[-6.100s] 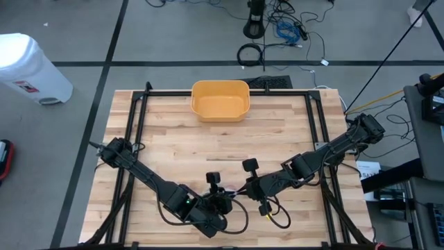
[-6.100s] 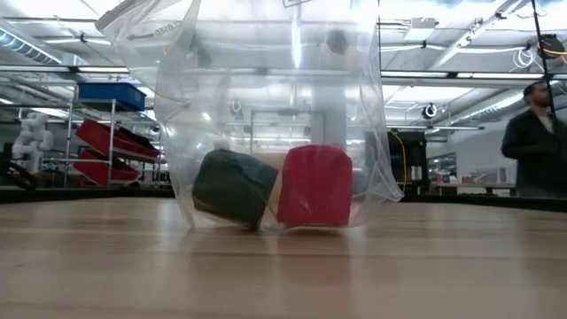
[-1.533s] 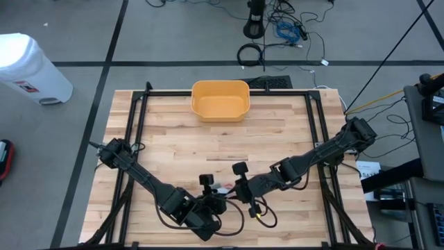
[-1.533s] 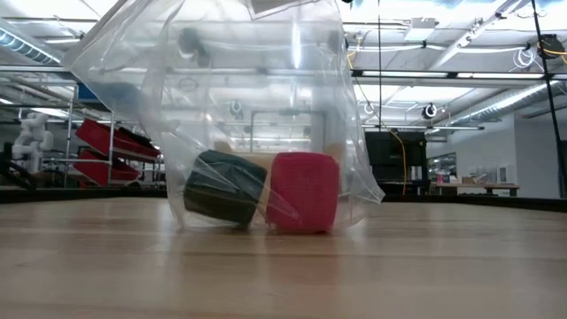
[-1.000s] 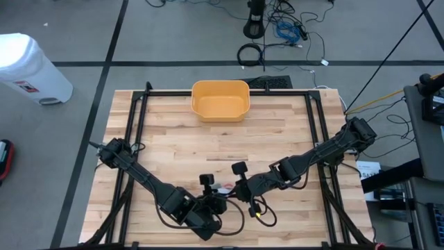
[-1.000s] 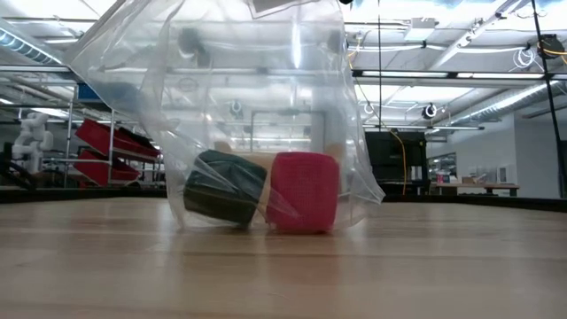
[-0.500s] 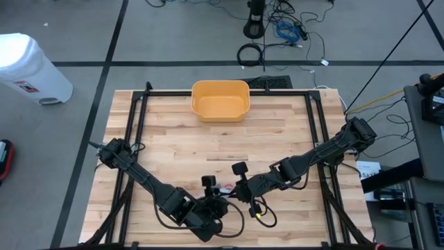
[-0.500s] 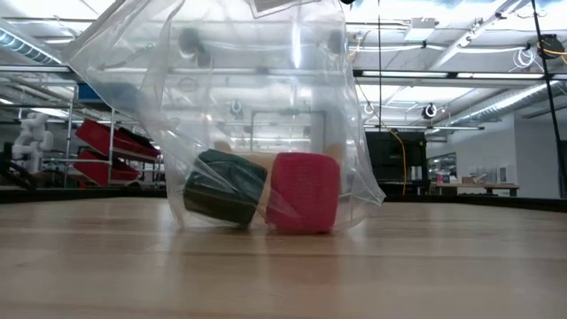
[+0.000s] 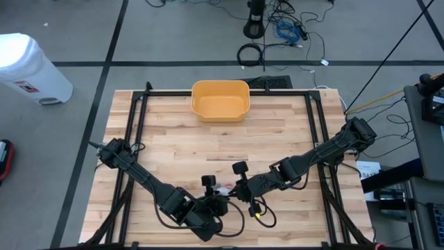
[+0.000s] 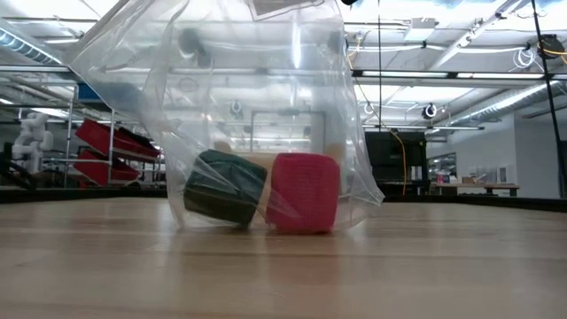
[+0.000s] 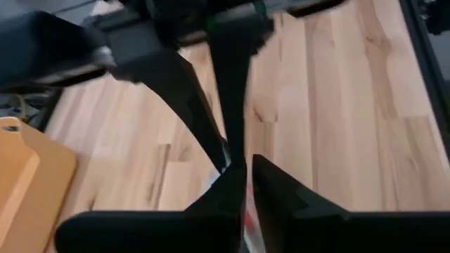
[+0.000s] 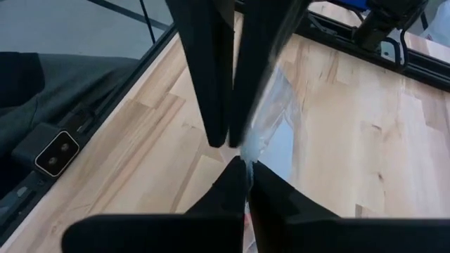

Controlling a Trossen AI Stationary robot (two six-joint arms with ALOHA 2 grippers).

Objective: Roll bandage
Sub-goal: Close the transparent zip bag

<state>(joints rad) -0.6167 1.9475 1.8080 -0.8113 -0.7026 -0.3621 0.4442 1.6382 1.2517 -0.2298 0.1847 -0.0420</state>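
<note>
— What's hard to make out here?

— From above, the clear bag (image 10: pixel 239 115) is almost lost under the two arms; only a speck of red shows between them. The low view gives it plainly: it stands on the wooden surface (image 10: pixel 283 266) near the front edge, its top pulled up out of frame, so the grip itself is cut off there. Inside sit a dark green bandage roll (image 10: pixel 223 188) and a red bandage roll (image 10: pixel 303 192), touching; something tan behind them I cannot identify.

— And the arms, starting on the left?

— The left arm reaches from the left rail down toward the front middle, folded low. Its left claw (image 11: pixel 239 172) is nearly closed, apparently pinching the bag's edge, though the plastic is barely visible there. The right arm stretches in from the right rail; the right claw (image 12: pixel 245 169) is closed on the bag's film. Both claws meet tip to tip. A yellow bin (image 9: pixel 220 100) sits at the far edge.
</note>
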